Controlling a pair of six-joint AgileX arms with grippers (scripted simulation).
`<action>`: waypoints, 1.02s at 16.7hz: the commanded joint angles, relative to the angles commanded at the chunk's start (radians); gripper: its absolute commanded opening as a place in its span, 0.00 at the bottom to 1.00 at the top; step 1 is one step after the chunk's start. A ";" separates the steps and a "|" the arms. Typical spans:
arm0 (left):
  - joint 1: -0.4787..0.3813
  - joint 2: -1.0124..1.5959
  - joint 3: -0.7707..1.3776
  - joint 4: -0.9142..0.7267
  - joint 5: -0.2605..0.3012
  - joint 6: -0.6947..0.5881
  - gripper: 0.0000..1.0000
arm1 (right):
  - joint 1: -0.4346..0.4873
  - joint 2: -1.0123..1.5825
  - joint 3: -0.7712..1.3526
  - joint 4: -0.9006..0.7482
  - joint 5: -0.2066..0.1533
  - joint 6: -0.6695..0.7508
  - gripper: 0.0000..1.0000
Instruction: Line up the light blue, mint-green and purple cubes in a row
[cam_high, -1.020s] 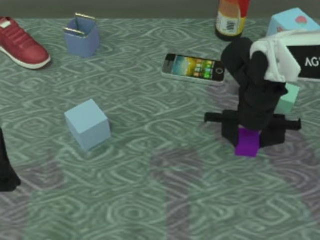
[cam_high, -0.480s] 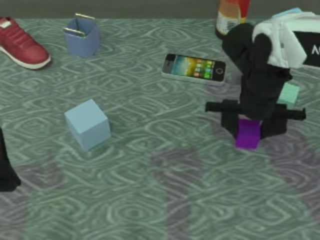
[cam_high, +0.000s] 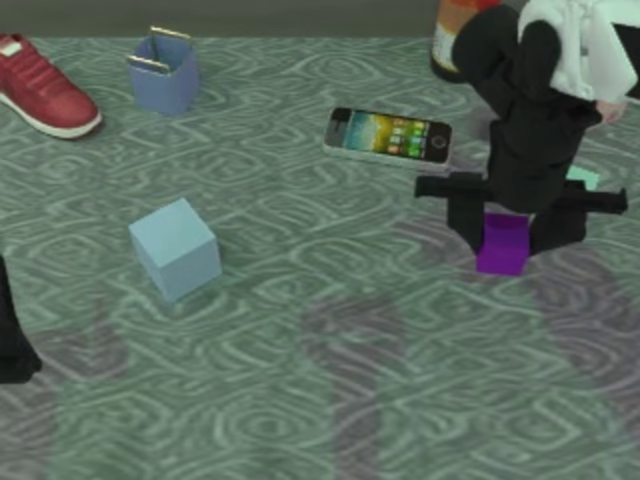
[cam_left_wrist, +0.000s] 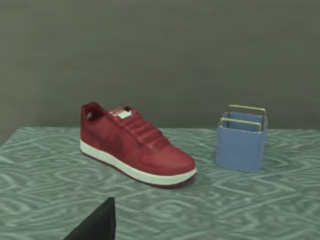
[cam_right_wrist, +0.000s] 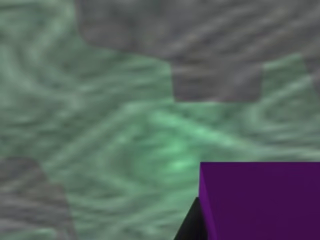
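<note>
My right gripper (cam_high: 508, 232) is shut on the purple cube (cam_high: 502, 245) at the right of the table, and the cube's shadow lies apart from it on the cloth. In the right wrist view the purple cube (cam_right_wrist: 260, 200) fills the corner, with one dark finger (cam_right_wrist: 192, 225) against its side. Only a sliver of the mint-green cube (cam_high: 583, 178) shows behind the right arm. The light blue cube (cam_high: 176, 248) sits alone at the left middle. My left arm (cam_high: 12, 340) is parked at the left edge.
A red shoe (cam_high: 45, 85) and a blue holder (cam_high: 163, 72) stand at the back left; both also show in the left wrist view, shoe (cam_left_wrist: 135, 147) and holder (cam_left_wrist: 241, 140). A phone (cam_high: 388, 133) lies at the back centre and a bottle (cam_high: 452, 40) behind it.
The right gripper has risen with the purple cube in it and drifted slightly right and towards the back, covering more of the mint-green cube. The left arm has not moved.
</note>
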 joint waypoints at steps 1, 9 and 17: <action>0.000 0.000 0.000 0.000 0.000 0.000 1.00 | 0.003 -0.002 -0.001 0.000 0.000 0.001 0.00; 0.000 0.000 0.000 0.000 0.000 0.000 1.00 | 0.205 -0.131 -0.107 -0.026 0.004 0.078 0.00; 0.000 0.000 0.000 0.000 0.000 0.000 1.00 | 0.225 -0.131 -0.144 0.014 0.004 0.087 0.00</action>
